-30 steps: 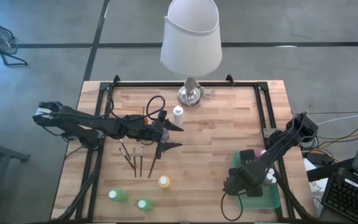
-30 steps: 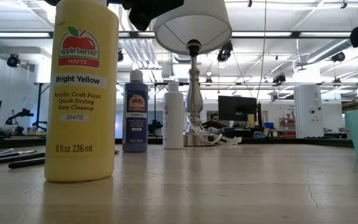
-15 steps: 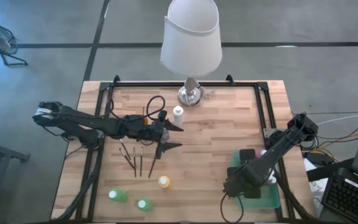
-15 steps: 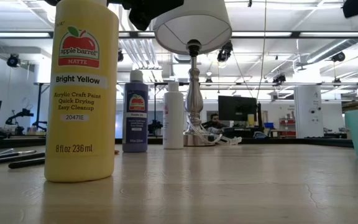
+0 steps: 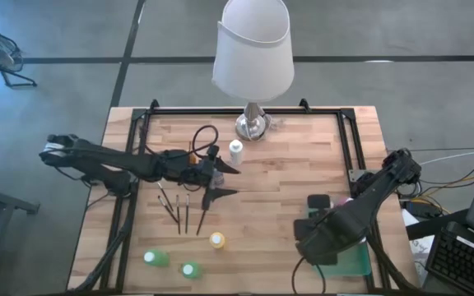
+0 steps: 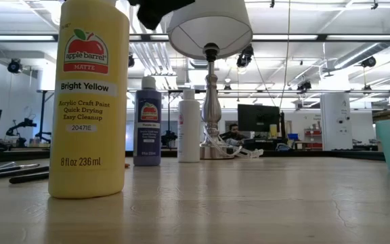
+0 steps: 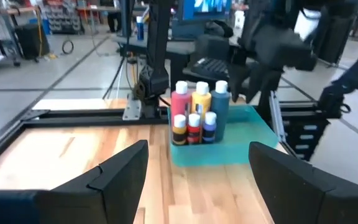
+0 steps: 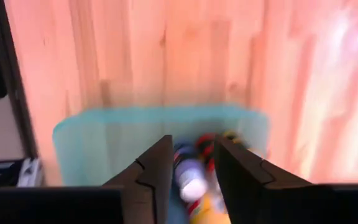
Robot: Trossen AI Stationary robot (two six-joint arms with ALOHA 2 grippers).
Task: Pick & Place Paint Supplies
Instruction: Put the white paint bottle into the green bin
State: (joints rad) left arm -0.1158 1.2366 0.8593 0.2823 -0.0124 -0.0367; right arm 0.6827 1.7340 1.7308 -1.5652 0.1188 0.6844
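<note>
The right gripper (image 8: 191,168) hangs over the green tray (image 5: 354,261), fingers slightly apart and empty, probably because bottles (image 7: 196,112) are gathered there. The left gripper (image 5: 225,180), spread wide and empty, sits mid-table near the brushes (image 5: 183,210). Only the low view reads the yellow bottle (image 6: 91,98) label.

The tabletop (image 5: 286,173) is pale, matt butcher-block wood. The lamp base (image 5: 253,125) is shiny metal under a matt white fabric-like shade (image 5: 253,48). The yellow paint bottle (image 6: 90,102) is smooth, glossy plastic; the tray (image 7: 229,146) is smooth teal plastic.
</note>
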